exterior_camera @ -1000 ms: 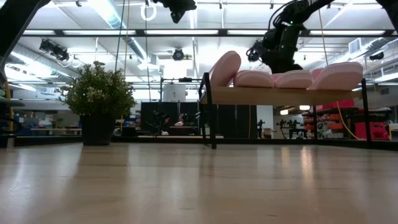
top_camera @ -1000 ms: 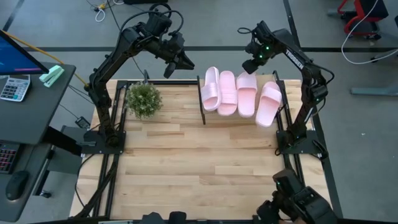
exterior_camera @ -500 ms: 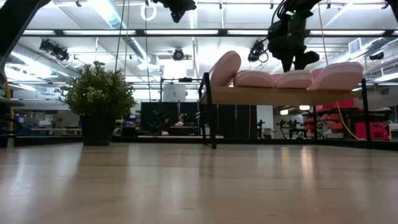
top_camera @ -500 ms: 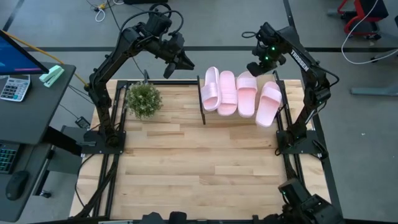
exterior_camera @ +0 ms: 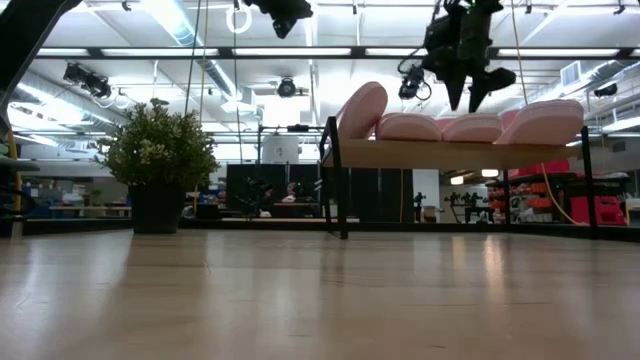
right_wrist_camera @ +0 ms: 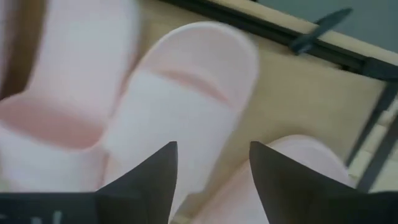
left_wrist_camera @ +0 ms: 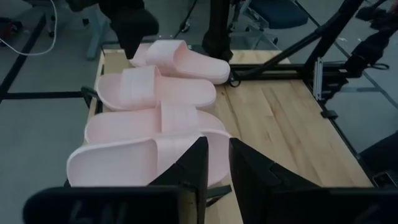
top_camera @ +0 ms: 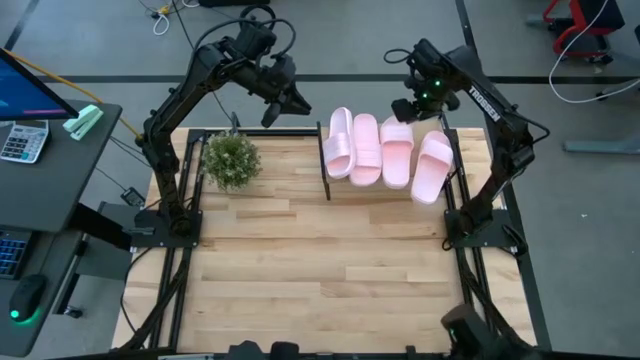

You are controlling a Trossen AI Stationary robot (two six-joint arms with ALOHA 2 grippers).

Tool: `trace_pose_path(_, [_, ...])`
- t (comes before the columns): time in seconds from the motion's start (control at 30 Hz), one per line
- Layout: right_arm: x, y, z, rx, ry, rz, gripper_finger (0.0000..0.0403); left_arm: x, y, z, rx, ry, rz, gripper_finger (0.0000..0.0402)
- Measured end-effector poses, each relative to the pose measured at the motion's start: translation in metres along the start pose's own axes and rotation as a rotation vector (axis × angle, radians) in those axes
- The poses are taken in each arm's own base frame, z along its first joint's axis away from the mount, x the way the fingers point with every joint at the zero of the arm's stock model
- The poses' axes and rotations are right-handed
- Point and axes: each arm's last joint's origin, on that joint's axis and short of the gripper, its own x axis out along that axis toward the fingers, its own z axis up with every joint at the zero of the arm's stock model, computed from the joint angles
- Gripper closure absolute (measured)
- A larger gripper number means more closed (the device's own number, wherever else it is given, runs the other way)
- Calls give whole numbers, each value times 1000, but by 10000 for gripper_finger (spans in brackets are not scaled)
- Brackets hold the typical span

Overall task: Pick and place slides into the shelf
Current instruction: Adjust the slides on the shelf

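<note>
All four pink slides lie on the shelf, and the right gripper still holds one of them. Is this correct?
Not quite. The four slides do lie on the shelf, but the right gripper holds none: the low view shows it open and empty above them.

Even, bright overhead light falls on the worktop (top_camera: pixel 300 260), with only soft, short shadows under the slides (top_camera: pixel 385 150) and the potted plant (top_camera: pixel 231 160). From table height, ceiling strip lights (exterior_camera: pixel 180 25) glare white, leaving the plant and arms as dark silhouettes, and the near boards lie out of focus. The right wrist view is smeared with blur; the left wrist view is sharper.
</note>
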Motion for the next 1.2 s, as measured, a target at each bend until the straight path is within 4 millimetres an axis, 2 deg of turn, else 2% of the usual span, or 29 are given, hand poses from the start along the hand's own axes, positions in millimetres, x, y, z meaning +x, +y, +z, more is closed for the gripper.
trace_pose_path(0.2, [-22,28,-30,-89,-55,46,218,2,-1,-6,-24,48,-25,340])
trace_pose_path(0.4, [-59,48,-82,-186,-172,91,256,5,0,-10,-45,70,-35,334])
trace_pose_path(0.5, [-67,54,-108,-238,-197,104,268,5,0,-10,-46,71,-36,331])
trace_pose_path(0.63, [-57,60,-137,-275,-147,104,267,5,0,-10,-47,72,-36,334])
trace_pose_path(0.9, [-2,77,-179,-505,89,29,224,5,-1,-11,-55,81,-42,342])
trace_pose_path(1.03, [9,96,-185,-639,100,-26,213,5,-1,-11,-60,85,-43,336])
trace_pose_path(1.2, [-2,115,-178,-728,-12,-79,220,4,-1,-12,-69,91,-46,331])
